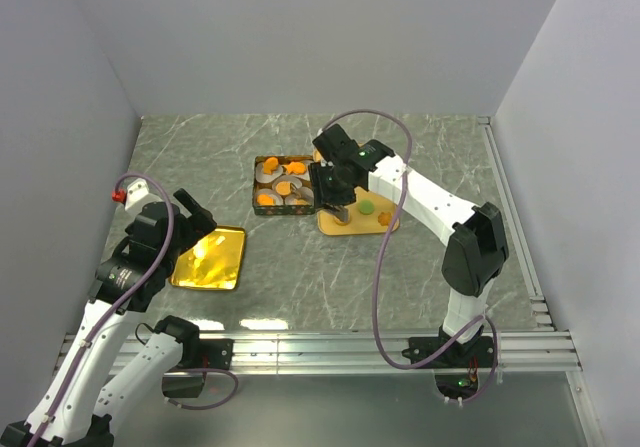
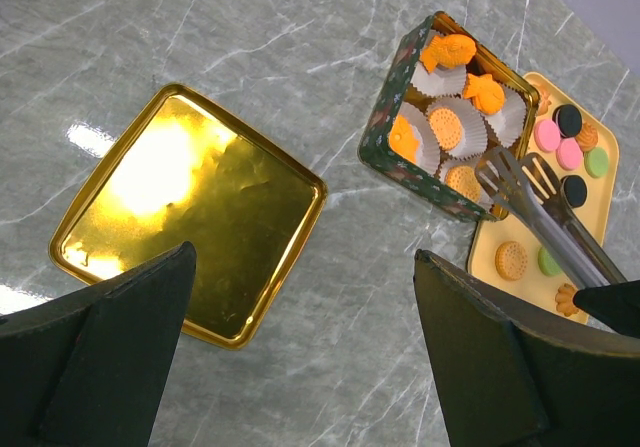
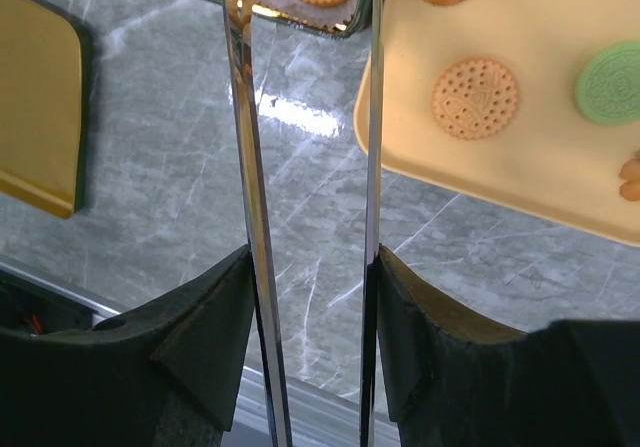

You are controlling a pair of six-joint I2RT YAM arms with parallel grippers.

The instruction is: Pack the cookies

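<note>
Right claw (image 3: 315,267) is clamped on the slim polished steel tongs (image 2: 548,229), one black finger pressed against each arm. The arms stand apart, so it's a grip, not a full squeeze. The tongs run straight ahead of the claw, and their slotted blades hover over the nearest corner of the dark green patterned square tin (image 2: 385,132). I can see nothing pinched between them. Just past the blade tips, inside the tin, orange cookies (image 2: 447,127) sit in white pleated paper cups (image 2: 505,117).

Here's what the next move turns on. The loose cookies aren't in line with the tongs; they lie off to the claw's right, short of the blade tips, on the pale yellow flat tray (image 3: 520,167) just beside the tin. From the right wrist, a round embossed golden biscuit (image 3: 475,98) lies close to the right-hand tong arm, with a green round biscuit (image 3: 610,84) further right. Both are round, with no long axis to line up on, so any heading should do. My read is that the next pick needs a swing right and a slight draw back.

Left claw (image 2: 300,257) is spread wide and holding nothing, hanging over the shiny gold square lid (image 2: 190,217). Tin and tray lie well ahead of it and to its right, so the right arm is plainly the nearer one.
</note>
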